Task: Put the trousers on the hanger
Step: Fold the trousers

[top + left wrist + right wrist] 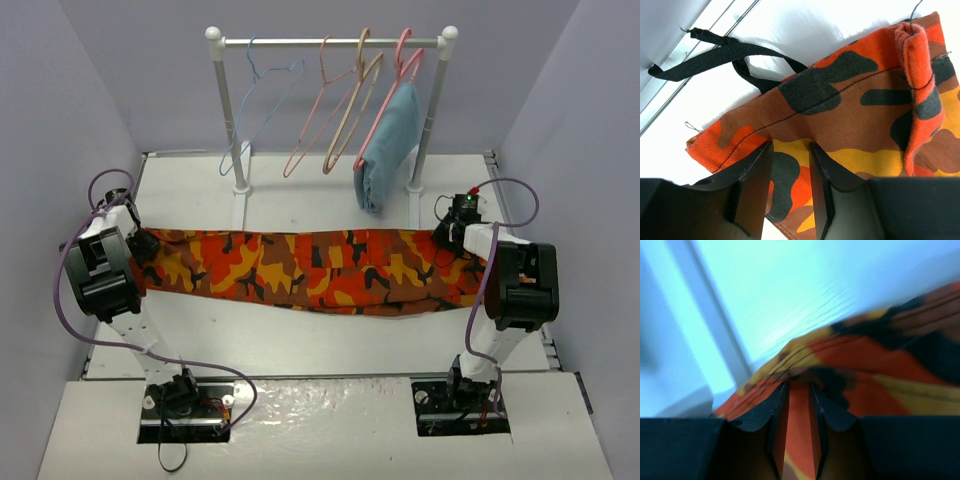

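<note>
The camouflage trousers (310, 270) lie stretched left to right across the white table, between the two arms. At their left end my left gripper (145, 245) has its jaws closed on the waistband. In the left wrist view the gripper (790, 147) holds a thick fold of the trousers (840, 100), and a black drawstring (725, 55) trails on the table. My right gripper (445, 238) is at the right end. In the blurred right wrist view the gripper (798, 385) pinches the trousers (880, 365) narrowly. The light-blue wire hanger (262, 105) hangs at the left of the rail.
A white clothes rail (330, 42) stands at the back of the table. Beside the blue hanger it carries a pink hanger (325, 100), a tan hanger (355, 110), and another pink one holding a folded light-blue garment (388, 145). Grey walls close in on both sides.
</note>
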`<state>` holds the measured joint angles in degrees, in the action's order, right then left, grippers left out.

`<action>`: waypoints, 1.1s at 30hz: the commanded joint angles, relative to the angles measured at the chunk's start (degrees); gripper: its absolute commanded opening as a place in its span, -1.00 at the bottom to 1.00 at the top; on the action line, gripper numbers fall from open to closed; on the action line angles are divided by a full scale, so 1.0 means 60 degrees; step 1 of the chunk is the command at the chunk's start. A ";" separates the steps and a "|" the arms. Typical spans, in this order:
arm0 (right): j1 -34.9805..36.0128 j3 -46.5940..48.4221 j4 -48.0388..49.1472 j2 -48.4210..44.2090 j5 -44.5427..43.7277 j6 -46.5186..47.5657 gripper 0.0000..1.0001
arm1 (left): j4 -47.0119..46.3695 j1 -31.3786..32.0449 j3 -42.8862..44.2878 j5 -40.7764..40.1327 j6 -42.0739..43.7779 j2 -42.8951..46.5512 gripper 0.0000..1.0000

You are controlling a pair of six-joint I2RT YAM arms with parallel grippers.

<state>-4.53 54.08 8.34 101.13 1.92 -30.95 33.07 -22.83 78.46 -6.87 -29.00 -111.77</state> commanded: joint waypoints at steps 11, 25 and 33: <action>-0.1564 0.0052 -0.0954 0.0529 -0.1220 -0.0488 -0.63 | 0.1700 -0.0554 0.0210 -0.1438 0.0161 -0.0352 -0.38; -0.0420 0.0377 -0.1077 -0.1510 -0.0962 0.0412 -0.17 | 0.0847 -0.0358 0.0692 0.0411 -0.0087 0.1150 -0.02; 0.0351 -0.1251 -0.1775 -0.3018 -0.0194 -0.0354 0.02 | 0.0032 0.0371 0.0210 0.0771 -0.0374 0.1653 0.06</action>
<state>-2.96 50.96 1.51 87.61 -0.46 -30.60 36.53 -22.27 79.87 -3.60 -29.57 -104.52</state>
